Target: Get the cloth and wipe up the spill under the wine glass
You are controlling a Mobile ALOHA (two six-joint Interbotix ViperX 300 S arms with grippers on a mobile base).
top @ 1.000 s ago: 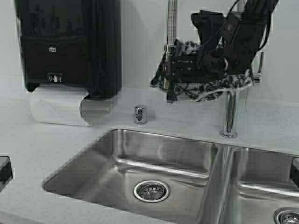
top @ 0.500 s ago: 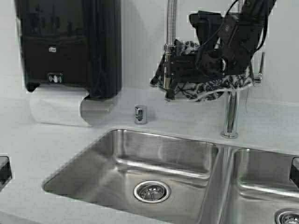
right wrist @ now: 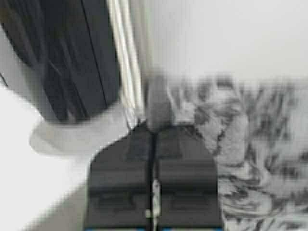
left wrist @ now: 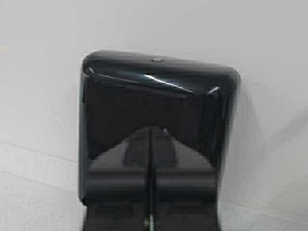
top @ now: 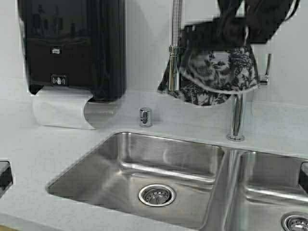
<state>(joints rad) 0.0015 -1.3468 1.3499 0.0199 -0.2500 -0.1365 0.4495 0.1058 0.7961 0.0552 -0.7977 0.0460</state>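
The cloth [top: 216, 74], white-grey with dark flowers, hangs in front of the wall by the tap. My right gripper [top: 202, 36] holds it from above. In the right wrist view this gripper [right wrist: 153, 127] is shut on a fold of the cloth [right wrist: 250, 144], which spreads out to one side. My left gripper [left wrist: 151, 130] is shut with nothing in it and points at the black dispenser [left wrist: 159, 106]; it does not show in the high view. The wine glass and the spill are out of view.
A black paper-towel dispenser [top: 72, 45] with white paper [top: 57, 110] hanging out is on the wall at left. A chrome tap [top: 236, 120] and its spring hose [top: 176, 29] stand behind a double steel sink [top: 125, 144]. A small chrome knob [top: 145, 117] sits on the counter.
My right gripper has risen and shut on the cloth, which still hangs where it was, now less hidden by the gripper. The scene has shifted slightly right, so the robot has moved a little.
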